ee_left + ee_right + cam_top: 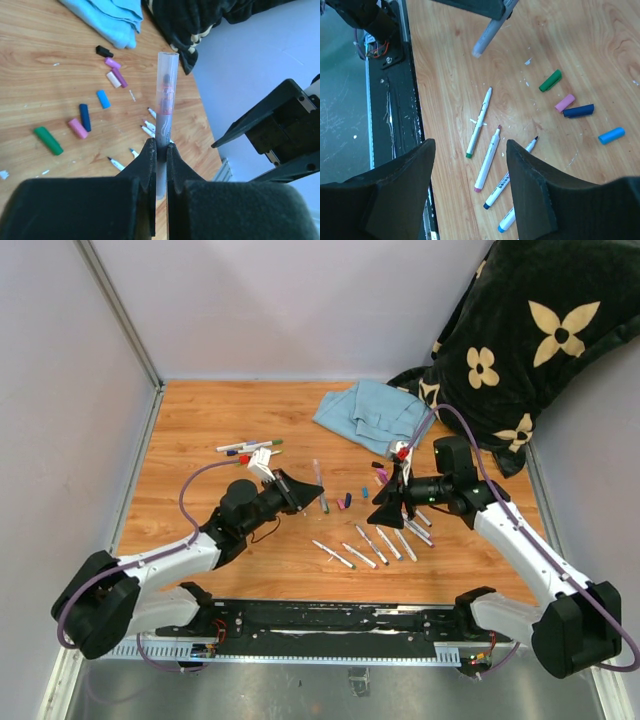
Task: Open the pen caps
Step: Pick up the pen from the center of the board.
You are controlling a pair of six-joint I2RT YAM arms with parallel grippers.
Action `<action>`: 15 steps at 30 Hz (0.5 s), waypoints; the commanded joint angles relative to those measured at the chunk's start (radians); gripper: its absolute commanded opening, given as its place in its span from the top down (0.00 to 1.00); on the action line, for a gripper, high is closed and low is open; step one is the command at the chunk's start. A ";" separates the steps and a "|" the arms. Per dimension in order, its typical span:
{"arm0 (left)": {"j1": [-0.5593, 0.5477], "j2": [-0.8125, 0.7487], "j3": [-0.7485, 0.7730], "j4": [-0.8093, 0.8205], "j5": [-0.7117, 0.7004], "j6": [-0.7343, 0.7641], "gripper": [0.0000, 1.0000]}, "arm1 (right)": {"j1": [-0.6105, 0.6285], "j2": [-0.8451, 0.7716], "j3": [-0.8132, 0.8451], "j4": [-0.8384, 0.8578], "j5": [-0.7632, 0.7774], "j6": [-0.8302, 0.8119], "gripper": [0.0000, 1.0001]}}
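Over the middle of the brown wooden table point(200, 420), the black left gripper point(160, 146) clamps a thin translucent marker point(166, 85), offering it, I think, to the open, empty right gripper point(470, 142) for uncapping; coloured plastic pen caps point(85, 117) lie loose below.

A robot lab test cell — plain lilac walls point(300, 300) box in a wooden tabletop point(200, 430) with a black mounting rail point(330, 618).

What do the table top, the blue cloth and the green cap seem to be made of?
Table top: wood or wood-look laminate, matte; grain lines show. Blue cloth: soft fabric; it folds and creases. Green cap: probably smooth plastic; even colour, rigid shape.
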 commanded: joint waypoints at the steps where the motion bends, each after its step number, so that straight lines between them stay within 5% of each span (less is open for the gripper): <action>1: -0.036 0.044 0.052 0.151 -0.045 -0.008 1.00 | -0.035 -0.013 -0.025 0.123 -0.085 0.139 0.39; 7: -0.118 0.127 0.097 0.238 -0.102 -0.003 1.00 | -0.036 -0.006 -0.069 0.258 -0.131 0.258 0.27; 15: -0.219 0.254 0.153 0.354 -0.149 -0.006 1.00 | -0.036 0.016 -0.098 0.364 -0.037 0.440 0.27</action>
